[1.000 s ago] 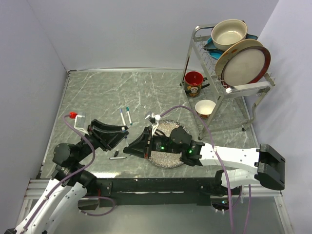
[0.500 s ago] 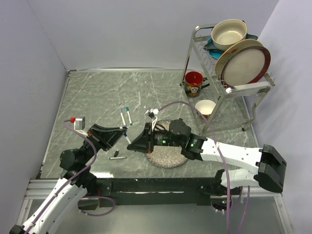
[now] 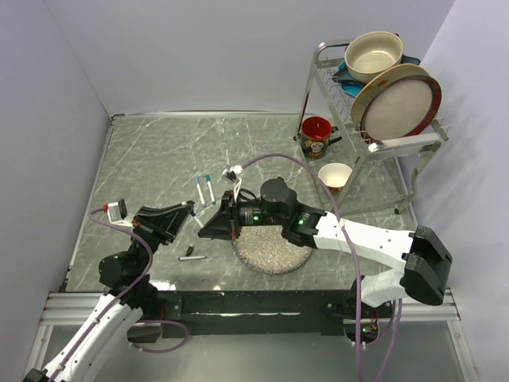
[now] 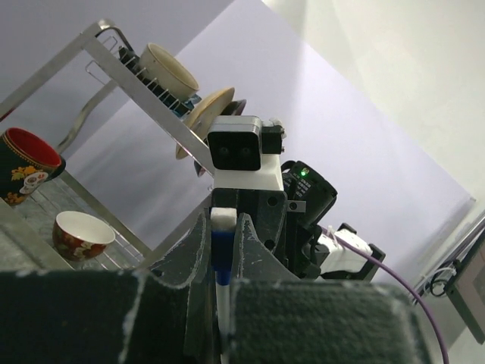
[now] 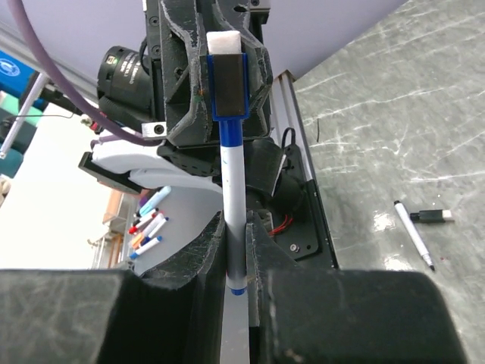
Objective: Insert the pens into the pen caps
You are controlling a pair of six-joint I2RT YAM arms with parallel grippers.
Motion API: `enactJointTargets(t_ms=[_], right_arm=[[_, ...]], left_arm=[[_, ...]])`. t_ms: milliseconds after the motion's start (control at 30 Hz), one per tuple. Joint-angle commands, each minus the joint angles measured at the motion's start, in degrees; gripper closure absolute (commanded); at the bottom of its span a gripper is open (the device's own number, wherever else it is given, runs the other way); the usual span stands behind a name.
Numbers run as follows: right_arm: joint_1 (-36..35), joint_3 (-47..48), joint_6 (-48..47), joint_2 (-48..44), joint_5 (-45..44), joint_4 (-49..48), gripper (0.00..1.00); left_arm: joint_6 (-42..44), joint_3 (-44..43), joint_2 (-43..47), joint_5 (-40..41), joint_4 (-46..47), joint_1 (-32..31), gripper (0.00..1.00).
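- No text, brand, number or sign could be read in any view.
- The red mug point(image 3: 316, 137), well beyond the right gripper point(image 5: 235, 231), bore a pale emblem, too small to read.

Marble table point(image 3: 159, 151), 2 pens point(image 3: 200, 191) (side by side), speckled plate point(image 3: 274, 253), red mug point(image 3: 316, 135), rack point(image 3: 402, 144)

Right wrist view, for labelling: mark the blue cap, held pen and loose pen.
blue cap point(image 5: 229, 83), right wrist view, its side.
held pen point(image 5: 235, 197), right wrist view, mid barrel.
loose pen point(image 5: 413, 233), right wrist view, mid barrel.
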State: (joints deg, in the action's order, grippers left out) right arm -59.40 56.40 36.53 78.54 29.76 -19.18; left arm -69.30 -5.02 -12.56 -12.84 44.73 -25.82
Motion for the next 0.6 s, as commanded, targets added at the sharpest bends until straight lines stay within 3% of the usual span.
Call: enactJointTargets(t_ms=[0, 233, 367, 567], right_arm=[[4.2, 11.8, -2.1, -0.5, -15.5, -15.8, 1.00], [6.2, 17.0, -3.1, 3.5, -14.8, -14.6, 1.00], [6.8, 22.8, -3.9, 6.9, -10.1, -12.6, 1.00], [8.4, 23.6, -3.0, 7.2, -7.8, -14.0, 1.00]], left_arm=[[-1.0, 4.8, 4.1, -18.5, -8.3, -2.7, 0.99], [1.6, 6.9, 4.9, -19.8, -10.6, -3.8, 0.99], [1.7, 8.1, 0.0, -22.4, -3.3, -4.8, 0.99], [4.8, 8.0, -5.9, -22.8, 1.2, -7.7, 0.99]])
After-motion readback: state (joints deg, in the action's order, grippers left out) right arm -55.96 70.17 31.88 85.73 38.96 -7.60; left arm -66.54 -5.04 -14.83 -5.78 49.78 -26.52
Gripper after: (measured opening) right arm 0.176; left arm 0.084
